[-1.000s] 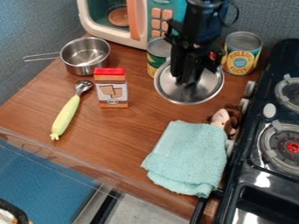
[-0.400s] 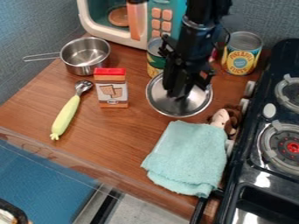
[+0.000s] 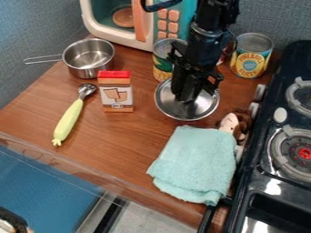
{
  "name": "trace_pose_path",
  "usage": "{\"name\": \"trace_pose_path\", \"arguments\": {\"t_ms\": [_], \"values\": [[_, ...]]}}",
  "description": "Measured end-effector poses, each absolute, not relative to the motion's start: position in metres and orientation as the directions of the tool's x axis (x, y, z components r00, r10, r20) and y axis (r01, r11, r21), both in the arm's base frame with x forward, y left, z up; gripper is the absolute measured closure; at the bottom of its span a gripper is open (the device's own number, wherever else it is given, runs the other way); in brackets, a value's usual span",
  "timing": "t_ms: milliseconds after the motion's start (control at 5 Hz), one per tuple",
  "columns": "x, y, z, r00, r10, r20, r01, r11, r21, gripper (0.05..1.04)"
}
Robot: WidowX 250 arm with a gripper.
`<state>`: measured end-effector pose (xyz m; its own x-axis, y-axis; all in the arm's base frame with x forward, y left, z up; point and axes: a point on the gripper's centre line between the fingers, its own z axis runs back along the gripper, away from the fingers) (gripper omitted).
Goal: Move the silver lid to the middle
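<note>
My gripper (image 3: 186, 97) is right of the centre of the camera view, pointing down over the silver lid (image 3: 189, 110). It is shut on the lid around its centre, where the fingers hide the grip point. The round lid lies roughly level, between the small red-topped box (image 3: 116, 93) and the stove, just behind the blue towel (image 3: 195, 164). Whether its rim touches the table (image 3: 121, 141) I cannot tell.
Two cans, one behind the lid (image 3: 163, 61) and a pineapple can (image 3: 251, 57), stand near the arm. A metal pot (image 3: 88, 58) and a green-handled scoop (image 3: 68, 119) are left. A doll (image 3: 234, 123) lies by the stove (image 3: 261, 173).
Together, the gripper and the lid have come down towards the table. Since the middle frame they have shifted only a little, and the lid looks slightly smaller.
</note>
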<state>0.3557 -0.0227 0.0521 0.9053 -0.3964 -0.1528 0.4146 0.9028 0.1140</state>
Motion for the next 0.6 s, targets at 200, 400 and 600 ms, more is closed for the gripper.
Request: {"name": "trace_pose_path", "arguments": {"t_ms": [200, 400, 600], "values": [[0.365, -0.016, 0.050, 0.909, -0.384, -0.161, 0.404, 0.907, 0.120, 0.804], [0.372, -0.009, 0.044, 0.912, -0.373, -0.171, 0.395, 0.912, 0.114, 0.804], [0.372, -0.007, 0.035, 0.908, -0.371, -0.196, 0.396, 0.912, 0.104, 0.804]]}}
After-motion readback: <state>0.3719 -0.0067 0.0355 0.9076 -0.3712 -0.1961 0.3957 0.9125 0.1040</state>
